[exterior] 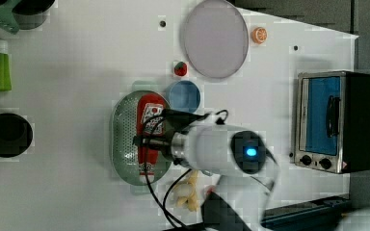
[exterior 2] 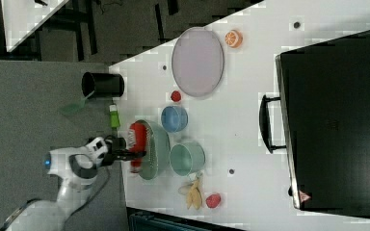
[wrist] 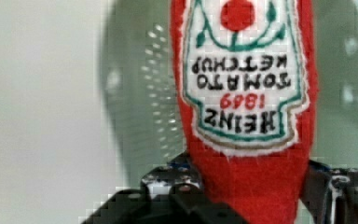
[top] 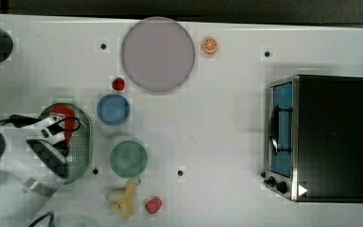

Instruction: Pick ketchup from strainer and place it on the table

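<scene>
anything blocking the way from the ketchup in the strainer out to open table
Nothing visible. The gripper is closed on the ketchup over the strainer; bare table lies just past the rim on the left view's left.

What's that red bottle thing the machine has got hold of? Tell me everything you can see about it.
The ketchup is a slim red bottle that looks like soft felt, with a stitched white label edged in green reading Heinz Tomato Ketchup. It lies lengthwise over the pale green strainer, seen in the left view. The gripper is closed on its narrower part, a finger pressing each side. It is lifted off the strainer.
</scene>
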Robot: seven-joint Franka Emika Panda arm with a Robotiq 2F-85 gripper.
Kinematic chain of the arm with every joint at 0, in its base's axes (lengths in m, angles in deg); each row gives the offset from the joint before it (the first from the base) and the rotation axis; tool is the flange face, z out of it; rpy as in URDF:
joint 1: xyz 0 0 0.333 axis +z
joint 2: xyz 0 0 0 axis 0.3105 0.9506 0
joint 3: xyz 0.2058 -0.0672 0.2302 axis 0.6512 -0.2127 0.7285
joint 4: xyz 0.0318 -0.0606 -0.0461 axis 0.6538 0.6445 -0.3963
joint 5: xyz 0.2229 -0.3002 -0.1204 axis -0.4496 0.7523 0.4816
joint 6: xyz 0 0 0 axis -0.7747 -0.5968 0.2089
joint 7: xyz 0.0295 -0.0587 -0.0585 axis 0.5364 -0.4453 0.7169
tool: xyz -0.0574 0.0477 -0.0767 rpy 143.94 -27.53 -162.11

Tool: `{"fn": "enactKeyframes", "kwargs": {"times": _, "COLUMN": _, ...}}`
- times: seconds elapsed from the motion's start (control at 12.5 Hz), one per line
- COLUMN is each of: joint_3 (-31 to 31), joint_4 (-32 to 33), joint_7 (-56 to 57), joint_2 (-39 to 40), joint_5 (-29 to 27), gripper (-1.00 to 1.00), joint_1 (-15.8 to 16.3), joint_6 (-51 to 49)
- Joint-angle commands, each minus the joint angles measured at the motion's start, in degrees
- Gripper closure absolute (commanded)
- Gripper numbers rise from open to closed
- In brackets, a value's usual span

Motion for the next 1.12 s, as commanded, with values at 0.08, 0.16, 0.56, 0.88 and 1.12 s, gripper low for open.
{"fn": "enactKeyframes", "kwargs": {"times": 0.08, "joint_3": 1.85, "joint_4": -5.48, "joint_7": -0.78, "joint_2": -6.68, "joint_5": -4.43, "gripper": -0.21, "joint_1": -1.81, "joint_6": -5.66}}
{"fn": "enactKeyframes", "kwargs": {"times": 0.16, "joint_3": 1.78, "joint_4": -7.71, "joint_7": -0.25, "joint_2": -7.53, "joint_5": -5.29, "gripper": -0.21, "joint_1": -2.48, "joint_6": -9.46}}
{"fn": "enactKeyframes", "kwargs": {"times": 0.56, "joint_3": -1.24, "joint_4": -20.73, "joint_7": 4.13, "joint_2": -6.69, "joint_5": -5.43, "gripper": -0.21, "joint_1": -6.43, "joint_6": -27.52}}
{"fn": "enactKeyframes", "kwargs": {"times": 0.88, "joint_3": -8.53, "joint_4": -26.20, "joint_7": 11.62, "joint_2": -4.54, "joint_5": -5.21, "gripper": -0.21, "joint_1": -8.80, "joint_6": -31.39}}
{"fn": "enactKeyframes", "kwargs": {"times": 1.12, "joint_3": -15.94, "joint_4": -26.24, "joint_7": 17.30, "joint_2": -4.55, "joint_5": -3.15, "gripper": -0.21, "joint_1": -9.99, "joint_6": -30.98}}
